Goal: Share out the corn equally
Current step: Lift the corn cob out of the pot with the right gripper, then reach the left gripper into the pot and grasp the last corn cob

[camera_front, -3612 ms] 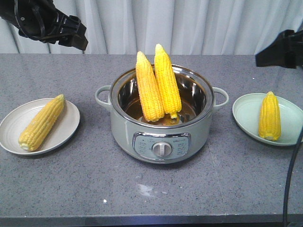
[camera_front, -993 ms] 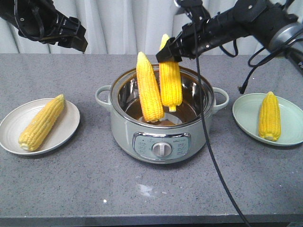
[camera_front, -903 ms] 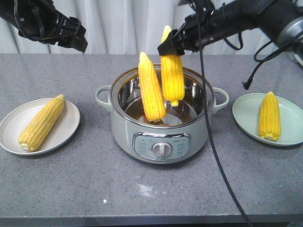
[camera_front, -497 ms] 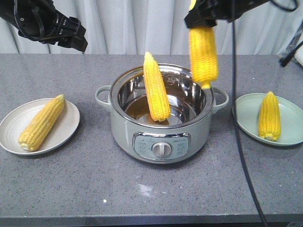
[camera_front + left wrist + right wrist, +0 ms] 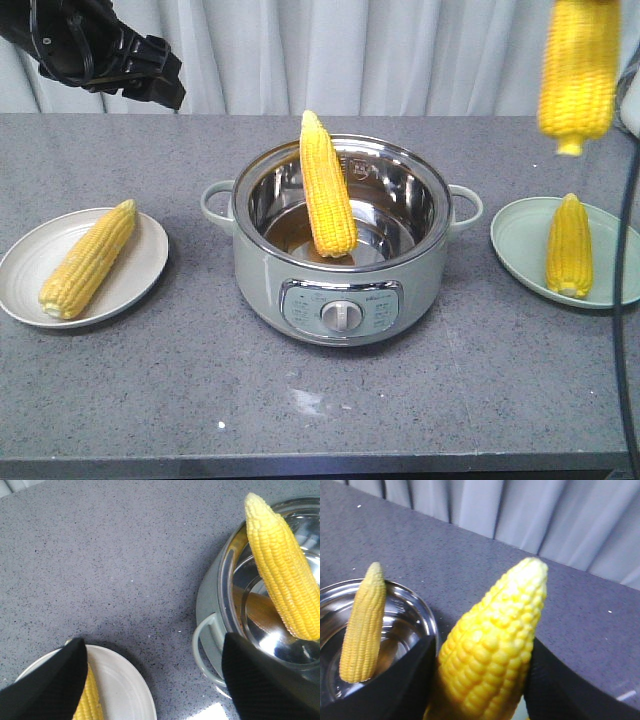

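Observation:
One corn cob leans upright inside the steel pot, tip above the rim. A second corn cob hangs butt-down high at the right, above the pale green plate, where a third cob lies. The right gripper is shut on the hanging cob; it is out of the front view. A fourth cob lies on the white plate at the left. The left gripper hovers at the back left, open and empty, over the gap between white plate and pot handle.
The pot stands mid-table with handles out to both sides and a control knob facing front. A black cable hangs down at the right edge in front of the green plate. Curtains close off the back.
The right gripper took one cob out of the pot, lifted it and carried it right to above the green plate. The cob left in the pot shifted a little. The left arm stayed put.

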You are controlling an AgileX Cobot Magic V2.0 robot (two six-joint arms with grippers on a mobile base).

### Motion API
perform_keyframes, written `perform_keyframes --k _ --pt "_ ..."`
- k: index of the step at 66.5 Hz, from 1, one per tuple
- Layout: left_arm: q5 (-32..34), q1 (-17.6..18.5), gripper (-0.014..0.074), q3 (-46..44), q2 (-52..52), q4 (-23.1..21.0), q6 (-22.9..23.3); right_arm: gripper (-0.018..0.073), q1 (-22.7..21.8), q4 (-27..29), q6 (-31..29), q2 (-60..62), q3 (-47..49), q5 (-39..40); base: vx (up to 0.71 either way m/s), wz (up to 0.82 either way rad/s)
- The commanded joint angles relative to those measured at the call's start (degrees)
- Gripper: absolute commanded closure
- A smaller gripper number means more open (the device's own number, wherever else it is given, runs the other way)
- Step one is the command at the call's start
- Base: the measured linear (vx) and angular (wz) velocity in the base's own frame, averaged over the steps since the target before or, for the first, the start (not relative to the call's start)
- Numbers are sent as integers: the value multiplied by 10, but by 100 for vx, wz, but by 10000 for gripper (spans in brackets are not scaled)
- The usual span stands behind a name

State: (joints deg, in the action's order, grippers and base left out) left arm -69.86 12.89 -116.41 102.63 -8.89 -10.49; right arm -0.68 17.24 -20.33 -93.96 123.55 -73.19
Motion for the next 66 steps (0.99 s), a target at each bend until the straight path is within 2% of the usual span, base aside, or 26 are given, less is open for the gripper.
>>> perform_keyframes --k 1,13,28,33,40,47,53,57,66 --pt "29 2 52 -18 -32 -10 0 431 -38 19 2 45 -12 -6 0 0" --pt "29 2 52 -18 -32 -13 0 426 -90 19 -9 119 -159 55 0 0" --pt "32 2 52 -18 -32 -24 0 426 -98 22 -27 220 -346 174 0 0" --pt "34 2 52 -18 -32 -39 -1 426 -98 22 -27 240 -376 204 0 0" --pt "39 2 52 -18 -32 -66 3 426 -98 22 -25 246 -384 207 0 0" --pt "45 12 52 -18 -32 -85 35 426 -98 28 -24 246 -384 209 0 0" --pt "55 39 52 -18 -32 -73 58 426 -98 34 -24 246 -384 209 0 0" --pt "68 65 52 -18 -32 -48 85 426 -98 35 -24 246 -384 209 0 0" --pt "90 133 55 -18 -28 56 194 426 -98 38 -24 246 -384 207 0 0"
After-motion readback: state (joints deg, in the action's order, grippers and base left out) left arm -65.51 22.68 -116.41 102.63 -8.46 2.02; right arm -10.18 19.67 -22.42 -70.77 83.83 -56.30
